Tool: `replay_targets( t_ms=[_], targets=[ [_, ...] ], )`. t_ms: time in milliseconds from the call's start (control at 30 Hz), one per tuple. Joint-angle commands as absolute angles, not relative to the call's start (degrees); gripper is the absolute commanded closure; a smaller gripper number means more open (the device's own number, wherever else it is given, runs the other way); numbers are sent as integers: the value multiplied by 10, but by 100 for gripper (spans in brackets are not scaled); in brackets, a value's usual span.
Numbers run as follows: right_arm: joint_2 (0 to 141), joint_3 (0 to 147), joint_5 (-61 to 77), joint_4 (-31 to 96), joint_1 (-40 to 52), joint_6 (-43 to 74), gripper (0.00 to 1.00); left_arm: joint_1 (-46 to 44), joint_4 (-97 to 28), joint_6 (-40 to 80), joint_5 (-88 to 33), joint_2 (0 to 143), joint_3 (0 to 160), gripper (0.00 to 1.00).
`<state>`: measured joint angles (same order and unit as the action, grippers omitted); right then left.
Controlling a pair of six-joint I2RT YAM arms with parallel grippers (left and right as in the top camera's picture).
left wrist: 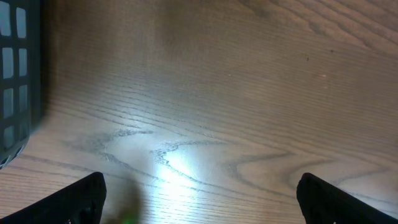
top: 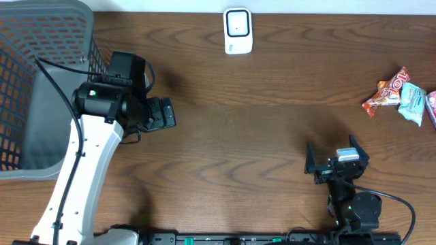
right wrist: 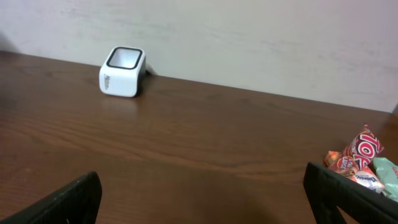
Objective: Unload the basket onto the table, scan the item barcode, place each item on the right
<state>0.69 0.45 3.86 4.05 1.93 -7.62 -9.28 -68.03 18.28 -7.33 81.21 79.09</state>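
A white barcode scanner (top: pixel 238 30) stands at the table's far edge; the right wrist view shows this scanner (right wrist: pixel 122 71) against the wall. At the far right lie a red snack packet (top: pixel 388 93) and a teal packet (top: pixel 411 103). In the right wrist view the red packet (right wrist: pixel 357 152) sits ahead to the right. My right gripper (top: pixel 332 151) is open near the front edge, well left of the packets, its jaws (right wrist: pixel 202 199) empty. My left gripper (top: pixel 163 112) is open over bare wood beside the basket, also empty (left wrist: pixel 201 199).
A grey mesh basket (top: pixel 41 82) fills the table's left end, and its wall (left wrist: pixel 15 74) shows at the left of the left wrist view. A pink packet (top: pixel 431 109) is cut off by the right edge. A pale wall runs behind the table.
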Motion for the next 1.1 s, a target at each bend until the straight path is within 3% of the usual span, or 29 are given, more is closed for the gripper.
replay_targets(
  t_ms=[0, 1067],
  targets=[
    [3, 4, 27, 45, 15, -68, 1, -93, -683, 190, -70, 813, 793, 2],
    [3, 4, 35, 41, 15, -67, 1, -93, -683, 190, -70, 813, 793, 2]
  ],
)
